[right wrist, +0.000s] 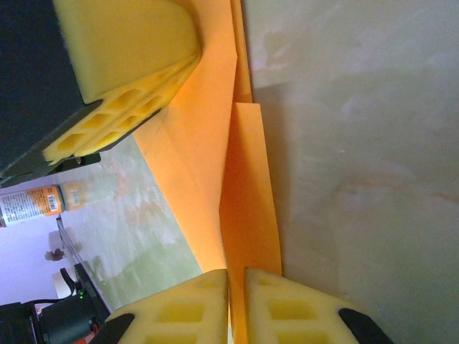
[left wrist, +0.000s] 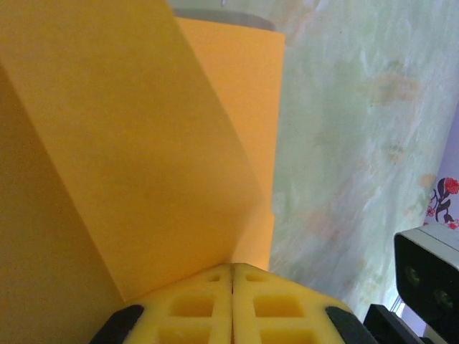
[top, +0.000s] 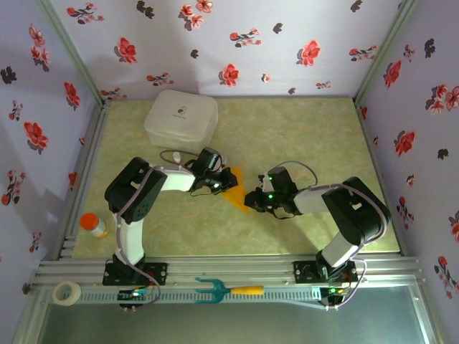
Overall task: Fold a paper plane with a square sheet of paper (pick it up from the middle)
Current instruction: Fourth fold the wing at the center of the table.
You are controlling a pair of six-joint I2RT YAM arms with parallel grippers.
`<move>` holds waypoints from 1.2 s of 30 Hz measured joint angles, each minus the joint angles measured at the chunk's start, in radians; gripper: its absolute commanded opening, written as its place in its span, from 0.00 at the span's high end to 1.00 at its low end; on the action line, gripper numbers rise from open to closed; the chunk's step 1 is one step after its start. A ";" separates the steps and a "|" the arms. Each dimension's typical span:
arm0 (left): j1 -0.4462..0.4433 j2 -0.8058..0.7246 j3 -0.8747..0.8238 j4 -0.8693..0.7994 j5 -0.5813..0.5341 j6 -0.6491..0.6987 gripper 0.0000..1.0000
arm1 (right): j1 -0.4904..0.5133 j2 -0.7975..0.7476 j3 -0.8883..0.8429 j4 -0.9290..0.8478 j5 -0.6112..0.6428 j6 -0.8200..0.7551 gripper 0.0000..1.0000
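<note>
Orange-yellow paper, the partly folded paper plane point(top: 237, 192) lies at the middle of the green surface point(top: 308, 136), with the left pincer point(left wrist: 232, 271) clamped tight on one edge, the right pincer point(right wrist: 229, 276) nipped almost closed on the opposite edge, and a white box point(top: 181, 118) well behind.
</note>
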 measured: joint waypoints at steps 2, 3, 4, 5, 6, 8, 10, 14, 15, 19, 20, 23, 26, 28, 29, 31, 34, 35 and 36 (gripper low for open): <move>0.000 0.000 0.000 0.000 0.000 0.000 0.92 | 0.003 -0.006 0.000 -0.015 0.001 -0.005 0.88; 0.000 0.000 0.000 0.000 0.000 0.000 0.92 | 0.004 -0.008 0.000 -0.024 0.001 -0.006 0.88; 0.000 0.000 0.000 0.000 0.000 0.000 0.92 | 0.005 -0.009 -0.001 -0.029 0.001 -0.008 0.89; 0.000 0.000 0.000 0.000 0.000 0.000 0.92 | 0.005 -0.011 -0.001 -0.036 0.002 -0.008 0.90; 0.000 0.000 0.000 0.000 0.000 0.000 0.92 | 0.006 -0.014 -0.001 -0.045 0.003 -0.008 0.91; 0.000 0.000 0.000 0.000 0.004 0.000 0.92 | 0.010 -0.017 -0.002 -0.058 0.008 -0.008 0.93; -0.002 0.001 0.000 0.000 0.006 0.000 0.92 | 0.011 -0.017 -0.002 -0.062 0.010 -0.008 0.94; -0.002 0.001 0.000 0.000 0.007 0.000 0.92 | 0.012 -0.019 -0.002 -0.062 0.011 -0.008 0.87; -0.002 0.001 0.000 0.000 0.007 0.000 0.92 | 0.013 -0.021 -0.002 -0.063 0.010 -0.008 0.87; -0.002 0.001 0.000 0.000 0.007 0.000 0.92 | 0.017 -0.046 -0.012 -0.084 0.019 -0.008 0.85; -0.002 0.001 0.000 0.000 0.007 0.000 0.92 | 0.017 -0.053 -0.017 -0.089 0.021 -0.008 0.85; -0.002 0.001 0.000 0.000 0.007 0.000 0.92 | 0.017 -0.063 -0.023 -0.097 0.024 -0.008 0.85; -0.002 0.001 0.000 0.000 0.007 0.000 0.92 | 0.018 -0.062 -0.023 -0.097 0.024 -0.008 0.86; -0.002 0.001 0.000 0.000 0.007 0.000 0.92 | 0.018 -0.062 -0.023 -0.097 0.025 -0.008 0.88; -0.002 0.001 0.000 0.000 0.007 0.000 0.92 | 0.019 -0.061 -0.023 -0.097 0.027 -0.008 0.89; -0.002 0.001 0.000 0.000 0.007 0.000 0.92 | 0.019 -0.060 -0.023 -0.098 0.032 -0.008 0.92; -0.002 0.001 0.000 0.000 0.007 0.000 0.92 | 0.023 -0.060 -0.023 -0.102 0.039 -0.008 0.92; -0.002 0.001 0.000 0.000 0.007 0.000 0.92 | 0.023 -0.060 -0.023 -0.101 0.039 -0.008 0.92; -0.002 0.001 0.000 0.000 0.007 0.000 0.92 | 0.023 -0.060 -0.023 -0.102 0.039 -0.008 0.91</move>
